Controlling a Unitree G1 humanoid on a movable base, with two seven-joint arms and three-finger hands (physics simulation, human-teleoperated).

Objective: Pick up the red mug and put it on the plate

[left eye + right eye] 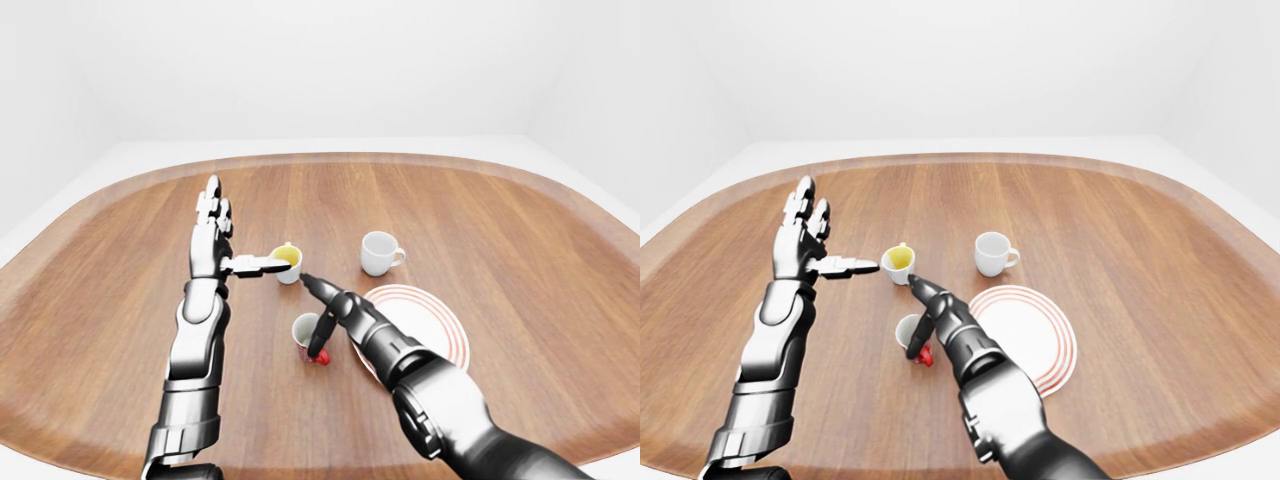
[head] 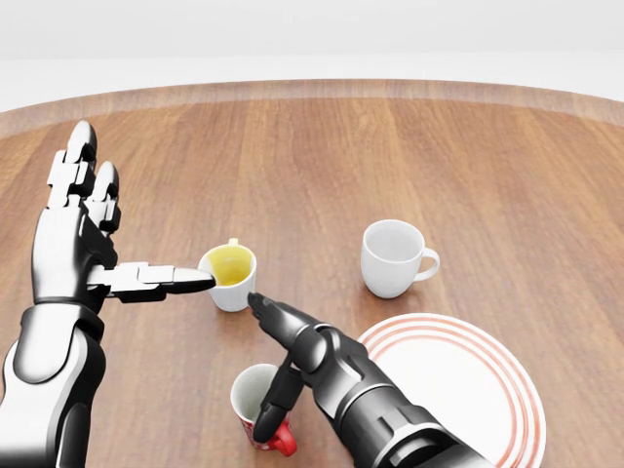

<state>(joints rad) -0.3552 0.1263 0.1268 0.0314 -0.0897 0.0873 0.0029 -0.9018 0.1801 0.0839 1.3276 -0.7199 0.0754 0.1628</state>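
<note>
The red mug (image 2: 247,397), white inside, stands upright on the wooden table (image 2: 390,146) near the bottom of the head view, its handle (image 2: 284,445) turned toward the bottom right. My right hand (image 2: 261,367) hovers over it, open. One finger points up-left, and another hangs down across the mug's rim toward the handle. The white plate with red rings (image 2: 509,374) lies just to the right of the mug, partly hidden by my right forearm. My left hand (image 2: 127,219) is raised at the left, open and holding nothing.
A white mug with a yellow inside (image 2: 232,276) stands above the red mug, close to the tip of my left thumb. A plain white mug (image 2: 394,255) sits above the plate. The table's curved edge runs along the top of the head view.
</note>
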